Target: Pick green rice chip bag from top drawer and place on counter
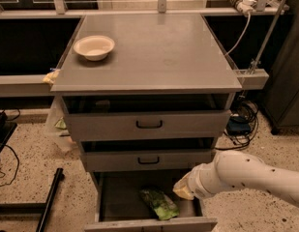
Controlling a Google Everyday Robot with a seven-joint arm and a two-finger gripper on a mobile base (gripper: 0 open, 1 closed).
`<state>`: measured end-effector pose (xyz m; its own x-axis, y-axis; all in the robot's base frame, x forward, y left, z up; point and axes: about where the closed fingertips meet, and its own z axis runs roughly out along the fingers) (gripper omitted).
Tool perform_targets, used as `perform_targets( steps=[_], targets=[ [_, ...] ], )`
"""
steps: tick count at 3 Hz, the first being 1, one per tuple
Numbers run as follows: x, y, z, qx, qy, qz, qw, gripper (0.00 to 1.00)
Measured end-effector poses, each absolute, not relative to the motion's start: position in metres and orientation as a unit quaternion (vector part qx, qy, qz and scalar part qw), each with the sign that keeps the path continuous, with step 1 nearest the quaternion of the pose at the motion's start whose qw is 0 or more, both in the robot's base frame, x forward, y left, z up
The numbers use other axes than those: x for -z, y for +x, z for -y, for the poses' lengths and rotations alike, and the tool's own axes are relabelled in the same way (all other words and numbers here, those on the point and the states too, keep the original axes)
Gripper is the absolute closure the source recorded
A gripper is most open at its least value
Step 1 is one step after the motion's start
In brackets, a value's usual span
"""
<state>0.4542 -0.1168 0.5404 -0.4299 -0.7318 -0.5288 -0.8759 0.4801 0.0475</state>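
The shiny, crinkly green rice chip bag is lying in the open bottom drawer — not on the flat grey counter, where a round white bowl is sitting. The gripper is hanging just beside the bag; I cannot tell its grip.

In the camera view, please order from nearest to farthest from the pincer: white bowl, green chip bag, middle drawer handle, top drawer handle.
The pincer is at the right of the open bottom drawer.
1. green rice chip bag, just left, in that drawer
2. middle drawer handle, above left
3. top drawer handle, higher still
4. white bowl, far left on the counter
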Motion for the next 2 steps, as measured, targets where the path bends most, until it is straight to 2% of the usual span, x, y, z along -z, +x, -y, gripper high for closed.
perform_targets(
  steps=[2],
  targets=[
    [-0.496, 0.458, 0.114, -0.146, -0.472, -0.830, 0.260, 1.00]
  ],
)
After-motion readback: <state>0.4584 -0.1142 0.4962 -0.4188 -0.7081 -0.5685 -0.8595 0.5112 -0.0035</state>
